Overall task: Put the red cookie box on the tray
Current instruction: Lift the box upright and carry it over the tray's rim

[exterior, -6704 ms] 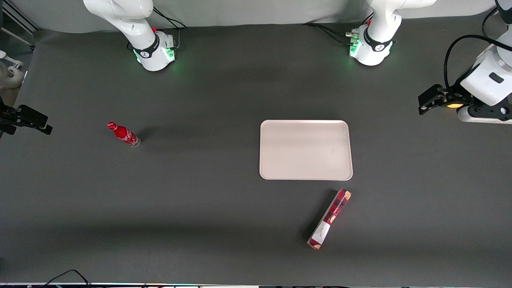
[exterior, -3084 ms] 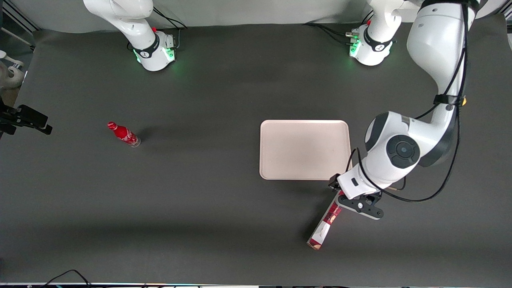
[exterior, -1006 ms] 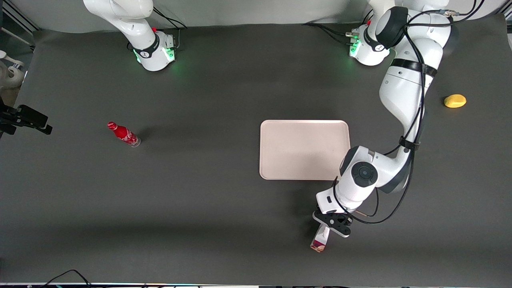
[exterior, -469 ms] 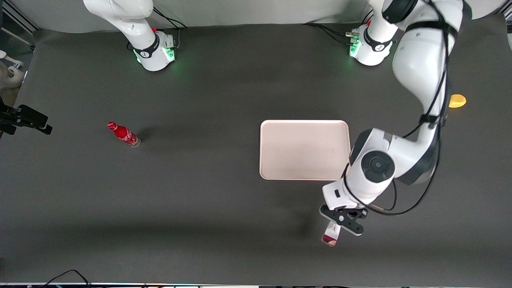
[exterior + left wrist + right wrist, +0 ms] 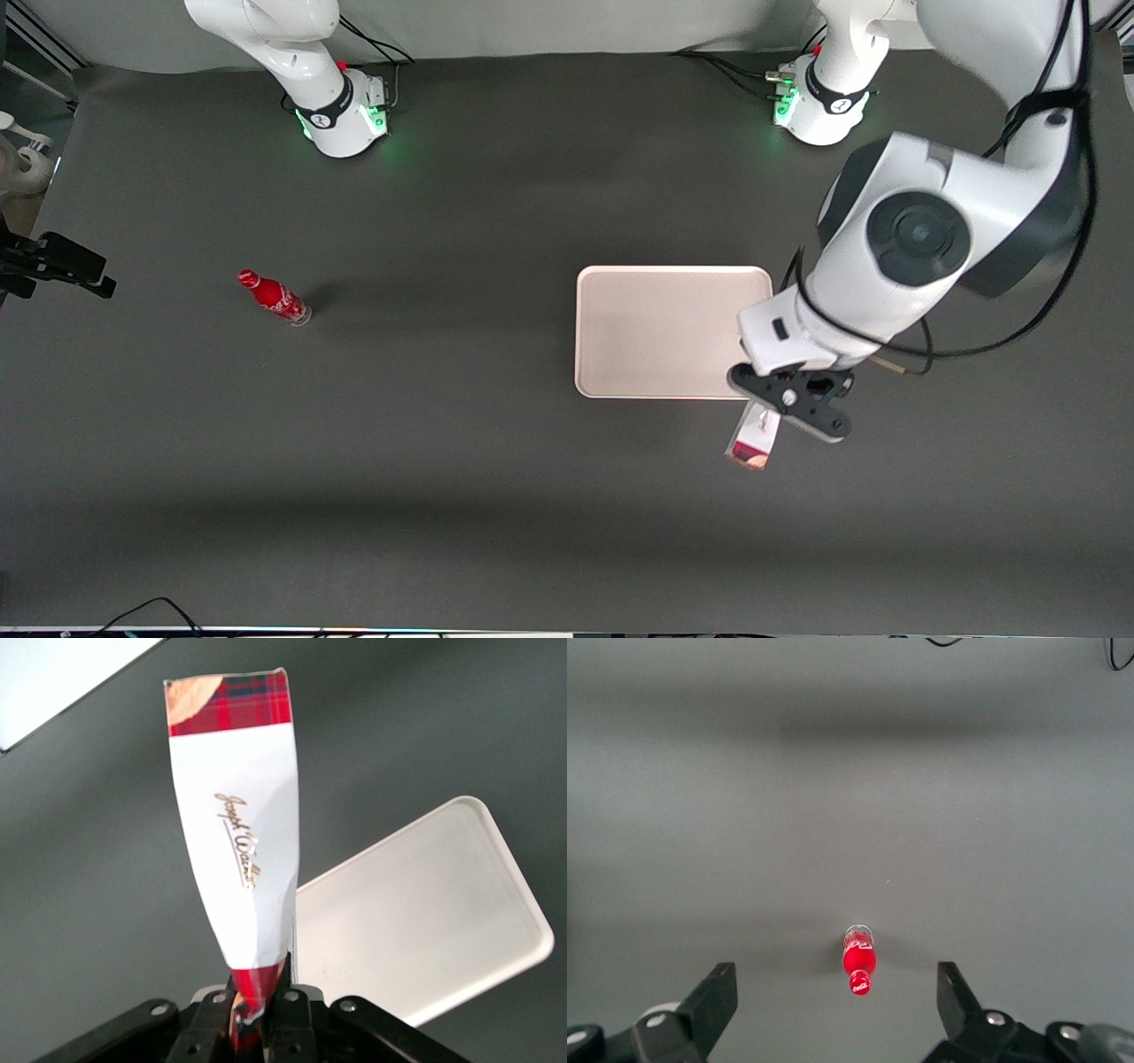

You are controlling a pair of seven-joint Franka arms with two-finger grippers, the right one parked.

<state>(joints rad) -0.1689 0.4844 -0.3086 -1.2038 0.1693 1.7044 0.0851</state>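
Note:
My left gripper (image 5: 769, 416) is shut on the red cookie box (image 5: 754, 439) and holds it up off the table, just nearer the front camera than the tray's near corner on the working arm's side. In the left wrist view the red cookie box (image 5: 237, 850) hangs from the gripper (image 5: 259, 1020), its white end with gold script and plaid tip pointing away from the jaws, which pinch its crumpled red part. The beige-pink tray (image 5: 664, 332) lies flat on the dark table; the tray (image 5: 416, 921) shows beneath the box in the wrist view.
A small red soda bottle (image 5: 274, 298) stands toward the parked arm's end of the table; the bottle (image 5: 859, 959) also shows in the right wrist view. The working arm's large white links (image 5: 921, 244) hang over the table beside the tray.
The gripper came down on the box lying on the table, shut on it, and has lifted it and carried it toward the tray's near corner.

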